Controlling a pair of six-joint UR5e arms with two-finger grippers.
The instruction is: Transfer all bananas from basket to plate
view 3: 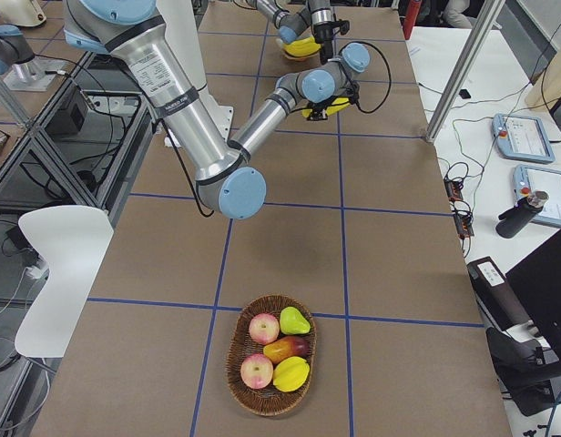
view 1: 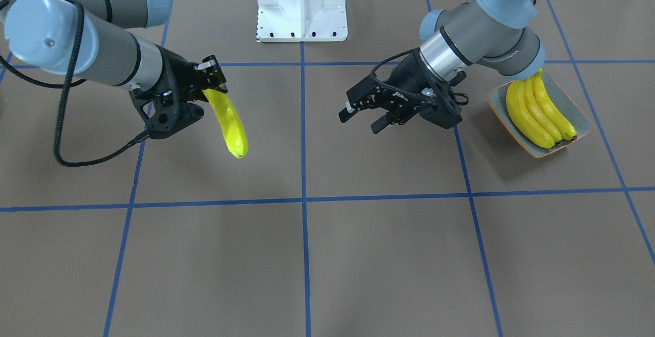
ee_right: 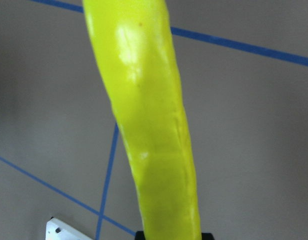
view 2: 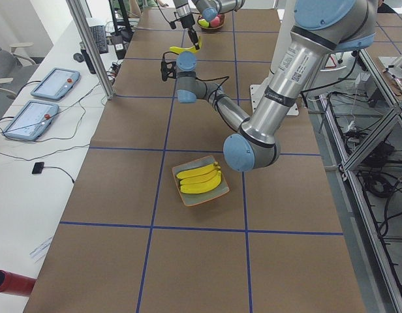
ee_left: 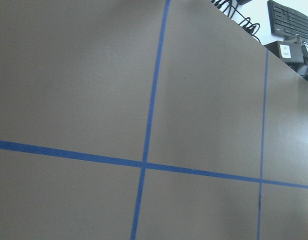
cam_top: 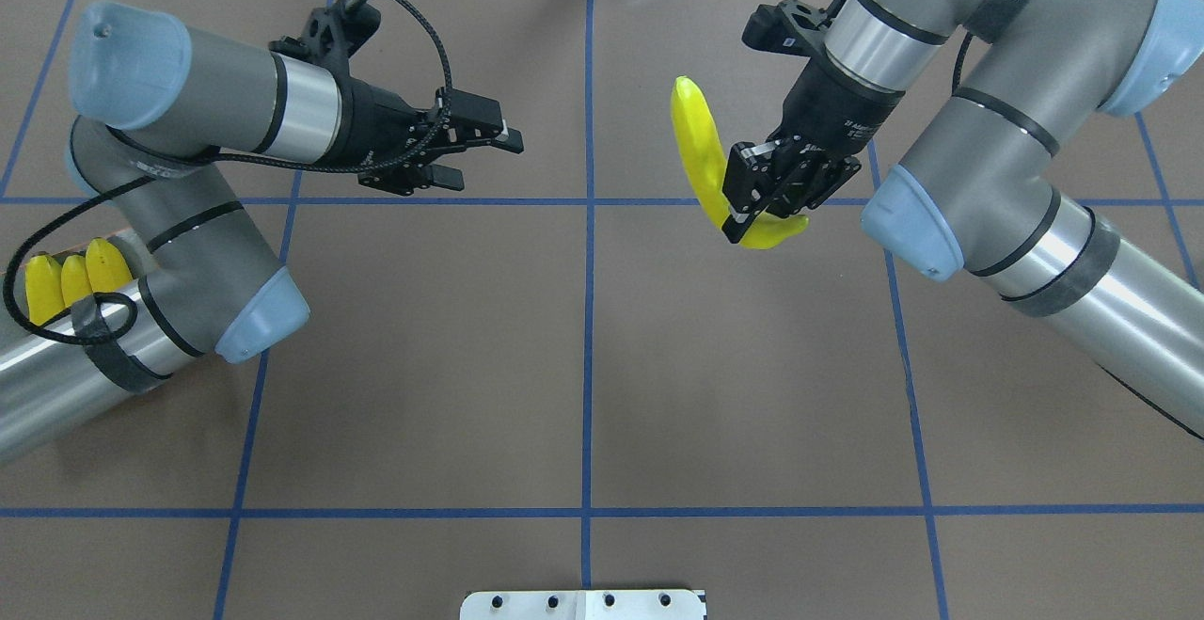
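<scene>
My right gripper (view 1: pixel 212 84) (cam_top: pixel 743 220) is shut on one end of a yellow banana (view 1: pixel 230 125) (cam_top: pixel 694 140) and holds it above the table; the same banana (ee_right: pixel 154 125) fills the right wrist view. Three bananas (view 1: pixel 537 114) lie side by side on the grey-green plate (view 1: pixel 570 104) (view 2: pixel 201 200). From overhead these bananas (cam_top: pixel 66 281) are half hidden under my left arm. My left gripper (view 1: pixel 358 121) (cam_top: pixel 489 159) is open and empty, hovering between the plate and the held banana. The wicker basket (view 3: pixel 233 350) sits at the table's right end.
The basket holds two apples (view 3: pixel 262 328), a pear (view 3: pixel 294 320) and other fruit. The white robot base (view 1: pixel 302 7) stands at the middle of the table's robot side. Blue tape lines (ee_left: pixel 144 164) cross the brown table. Tablets and cables lie on a side bench (view 3: pixel 526 137).
</scene>
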